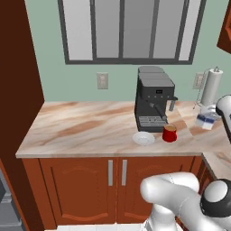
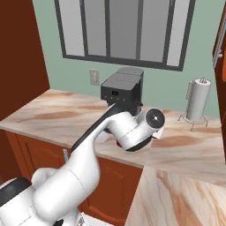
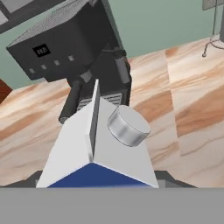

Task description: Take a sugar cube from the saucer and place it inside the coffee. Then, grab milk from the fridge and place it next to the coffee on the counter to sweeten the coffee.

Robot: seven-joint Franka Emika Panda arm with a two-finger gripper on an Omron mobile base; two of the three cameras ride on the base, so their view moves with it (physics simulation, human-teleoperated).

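My gripper is shut on the milk, a white gabled carton with a grey round cap and a dark blue band. It hangs a little above the counter, to the right of the coffee machine. From the left base, the milk is well right of the coffee, a red mug in front of the machine. The white saucer lies just left of the mug. The sugar cube is hidden, and the fridge is partly in view at the lower left edge of the left base view. My arm covers most of the mug in the right base view.
The black-grey coffee machine stands at the back, behind mug and saucer. A paper towel holder stands at the back right near the wall. The counter turns a corner at the right. Bare worktop stretches left of the saucer.
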